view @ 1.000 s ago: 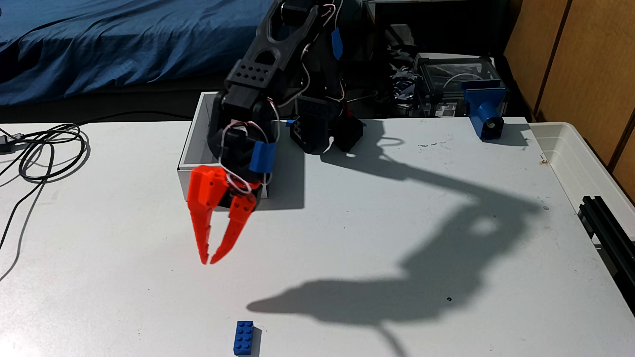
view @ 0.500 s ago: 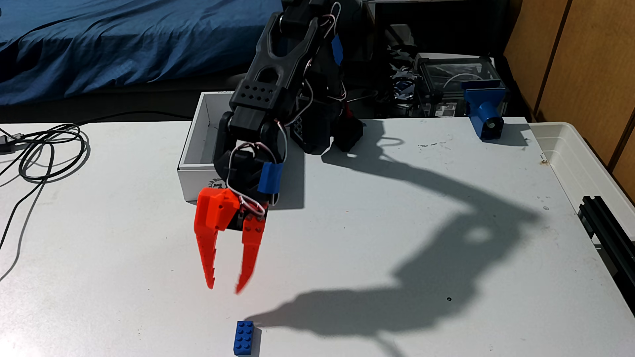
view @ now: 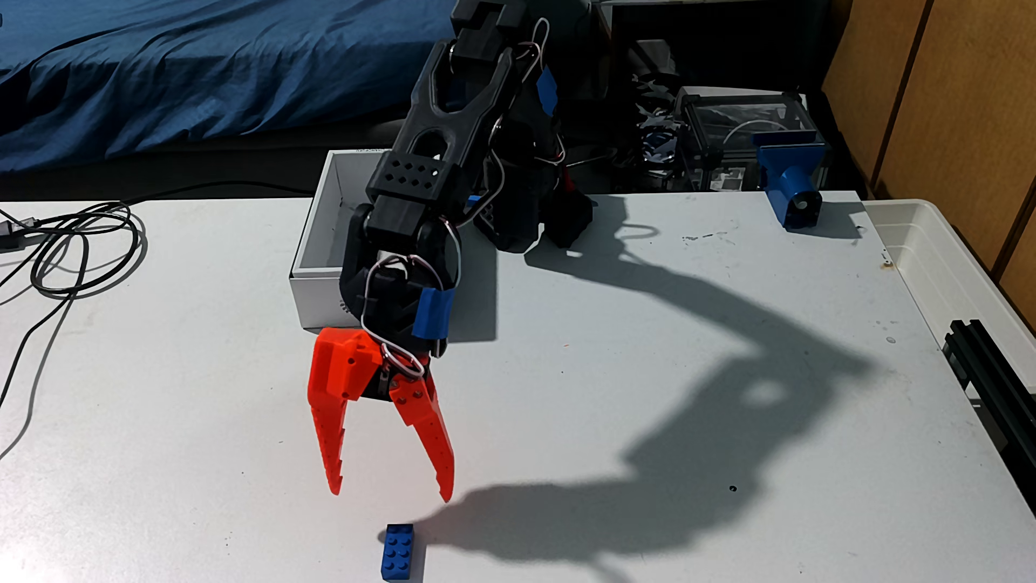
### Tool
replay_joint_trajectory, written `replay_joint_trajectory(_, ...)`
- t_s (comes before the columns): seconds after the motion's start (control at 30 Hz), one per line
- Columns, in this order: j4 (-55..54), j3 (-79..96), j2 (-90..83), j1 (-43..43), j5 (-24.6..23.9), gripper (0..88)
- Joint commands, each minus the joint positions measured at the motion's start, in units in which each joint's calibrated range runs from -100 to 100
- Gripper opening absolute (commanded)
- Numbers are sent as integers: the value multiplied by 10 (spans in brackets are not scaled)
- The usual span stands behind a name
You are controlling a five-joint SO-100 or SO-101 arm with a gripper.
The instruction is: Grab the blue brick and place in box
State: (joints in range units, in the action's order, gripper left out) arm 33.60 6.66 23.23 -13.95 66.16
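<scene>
The blue brick [view: 398, 552] lies flat on the white table near the bottom edge of the fixed view, studs up, long side running away from the camera. My gripper [view: 391, 494], with orange fingers on a black arm, hangs above the table just behind the brick and points down toward it. Its jaws stand wide open with nothing between them. The box [view: 319, 260], white cardboard with an open top, sits further back behind the arm, which covers most of its front wall.
A coil of dark cable [view: 78, 246] lies at the table's left. A blue device with a round lens [view: 790, 188] stands at the back right. A translucent tub [view: 947, 263] borders the right edge, with a black rail [view: 992, 370] below it.
The arm has reached forward and down toward the brick, and the jaws have gone from nearly shut to wide open. The brick has not moved.
</scene>
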Motion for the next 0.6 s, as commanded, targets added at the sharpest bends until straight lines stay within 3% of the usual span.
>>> replay_joint_trajectory(0.0, -7, -29, 6, 3, -3, 358)
replay_joint_trajectory(0.57, -6, -147, 107, 9, -15, 359)
